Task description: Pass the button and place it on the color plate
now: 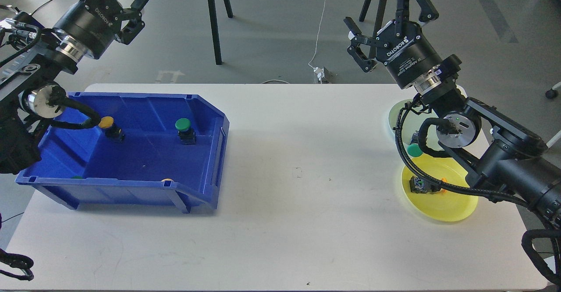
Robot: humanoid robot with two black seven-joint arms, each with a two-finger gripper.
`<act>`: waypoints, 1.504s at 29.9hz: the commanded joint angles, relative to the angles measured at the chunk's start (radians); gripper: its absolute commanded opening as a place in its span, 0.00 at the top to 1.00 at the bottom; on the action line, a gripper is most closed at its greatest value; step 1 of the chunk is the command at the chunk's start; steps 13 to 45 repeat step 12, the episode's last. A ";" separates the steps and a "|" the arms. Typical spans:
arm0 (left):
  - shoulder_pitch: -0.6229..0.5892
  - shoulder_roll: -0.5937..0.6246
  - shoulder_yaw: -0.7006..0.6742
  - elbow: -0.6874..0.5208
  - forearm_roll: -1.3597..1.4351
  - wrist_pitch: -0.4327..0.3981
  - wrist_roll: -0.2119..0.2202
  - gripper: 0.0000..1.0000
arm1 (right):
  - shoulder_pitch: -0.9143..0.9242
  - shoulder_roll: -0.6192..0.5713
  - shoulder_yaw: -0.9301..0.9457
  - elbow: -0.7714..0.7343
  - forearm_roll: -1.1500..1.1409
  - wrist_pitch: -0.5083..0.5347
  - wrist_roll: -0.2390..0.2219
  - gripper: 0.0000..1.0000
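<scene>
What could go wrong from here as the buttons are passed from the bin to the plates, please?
1. The yellow-capped button stands close to the left arm's cable in the blue bin; a grasp could snag.
2. The right arm's cables hang over the yellow plate and green plate, so they might knock the buttons already there.

Both hands, left hand (125, 2) and right hand (385, 13), hang open above the white table (285, 173), holding nothing.

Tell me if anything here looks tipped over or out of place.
One thing: the button on the yellow plate lies on its side rather than cap up, unlike the green button standing upright in the blue bin.
</scene>
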 commanded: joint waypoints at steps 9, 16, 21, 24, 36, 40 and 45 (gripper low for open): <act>-0.014 -0.067 0.003 -0.013 0.012 0.000 0.000 0.02 | -0.041 0.181 0.163 -0.147 -0.016 0.000 0.000 0.02; -0.029 -0.064 0.003 -0.013 0.012 0.000 0.000 0.01 | -0.042 0.183 0.157 -0.136 -0.019 0.000 0.000 0.02; -0.029 -0.064 0.003 -0.013 0.012 0.000 0.000 0.01 | -0.042 0.183 0.157 -0.136 -0.019 0.000 0.000 0.02; -0.029 -0.064 0.003 -0.013 0.012 0.000 0.000 0.01 | -0.042 0.183 0.157 -0.136 -0.019 0.000 0.000 0.02; -0.029 -0.064 0.003 -0.013 0.012 0.000 0.000 0.01 | -0.042 0.183 0.157 -0.136 -0.019 0.000 0.000 0.02; -0.029 -0.064 0.003 -0.013 0.012 0.000 0.000 0.01 | -0.042 0.183 0.157 -0.136 -0.019 0.000 0.000 0.02; -0.029 -0.064 0.003 -0.013 0.012 0.000 0.000 0.01 | -0.042 0.183 0.157 -0.136 -0.019 0.000 0.000 0.02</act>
